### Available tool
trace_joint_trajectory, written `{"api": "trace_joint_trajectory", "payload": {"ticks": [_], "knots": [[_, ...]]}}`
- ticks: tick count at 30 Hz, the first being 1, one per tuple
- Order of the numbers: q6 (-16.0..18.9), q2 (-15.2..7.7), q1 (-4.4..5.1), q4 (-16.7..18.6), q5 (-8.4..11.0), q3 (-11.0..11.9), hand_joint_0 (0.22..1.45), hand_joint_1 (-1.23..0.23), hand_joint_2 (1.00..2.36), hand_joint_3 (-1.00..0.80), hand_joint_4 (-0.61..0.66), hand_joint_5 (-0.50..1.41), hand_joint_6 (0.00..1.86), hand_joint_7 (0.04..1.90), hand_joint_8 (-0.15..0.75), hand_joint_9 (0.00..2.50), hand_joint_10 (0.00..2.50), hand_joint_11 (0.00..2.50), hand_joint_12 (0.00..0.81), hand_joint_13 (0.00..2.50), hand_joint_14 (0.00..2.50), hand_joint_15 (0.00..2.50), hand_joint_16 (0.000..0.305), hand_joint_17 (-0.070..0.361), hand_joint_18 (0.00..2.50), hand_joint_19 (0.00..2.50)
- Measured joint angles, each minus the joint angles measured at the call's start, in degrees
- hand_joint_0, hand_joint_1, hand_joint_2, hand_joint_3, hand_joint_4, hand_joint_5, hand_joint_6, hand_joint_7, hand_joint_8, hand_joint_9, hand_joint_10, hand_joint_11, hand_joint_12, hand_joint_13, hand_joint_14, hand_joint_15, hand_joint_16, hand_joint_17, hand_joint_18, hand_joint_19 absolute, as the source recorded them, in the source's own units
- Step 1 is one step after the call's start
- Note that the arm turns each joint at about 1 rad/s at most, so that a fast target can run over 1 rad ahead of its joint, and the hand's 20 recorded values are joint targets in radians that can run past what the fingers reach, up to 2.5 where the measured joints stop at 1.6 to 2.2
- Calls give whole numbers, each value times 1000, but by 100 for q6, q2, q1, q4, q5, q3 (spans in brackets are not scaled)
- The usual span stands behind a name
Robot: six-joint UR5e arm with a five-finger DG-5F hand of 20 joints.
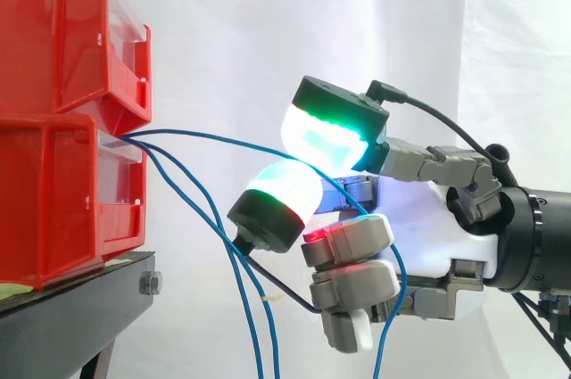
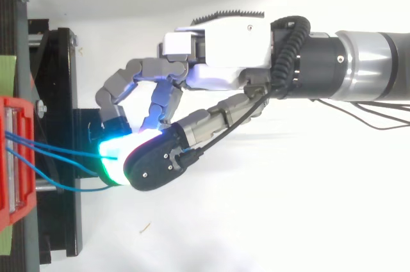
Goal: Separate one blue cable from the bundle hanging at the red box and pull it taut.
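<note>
Several thin blue cables come out of the gap between two stacked red boxes (image 1: 62,129) at the left. One blue cable (image 1: 223,138) runs rightward in a shallow arc, not quite straight, into my hand (image 1: 419,236). It passes between two glowing fingertips (image 1: 326,129), which are pressed together on it. Behind the hand it drops toward the bottom edge. The other fingers are curled under the palm. Two more blue cables (image 1: 227,245) hang down from the box, left of the hand. From above, the hand (image 2: 218,45) reaches left toward the red box (image 2: 13,157).
The boxes rest on a black stand (image 1: 80,299) with a bolt at its front edge. Its black frame (image 2: 61,80) lies under the fingertips in the top view. A white curtain stands behind, and open space lies to the right of the boxes.
</note>
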Motion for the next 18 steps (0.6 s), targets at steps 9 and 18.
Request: {"api": "trace_joint_trajectory", "payload": {"ticks": [9, 18], "knots": [[141, -61, -10, 11, -6, 0, 630, -758, 1020, -139, 34, -165, 886, 1095, 404, 1082, 384, 1457, 431, 1236, 362, 1495, 56, 125, 1235, 938], [259, -183, -18, 274, -9, -1, 636, -765, 1020, -137, 41, -164, 882, 1095, 408, 1047, 461, 1424, 412, 1169, 925, 1396, 53, 120, 1329, 1130]]}}
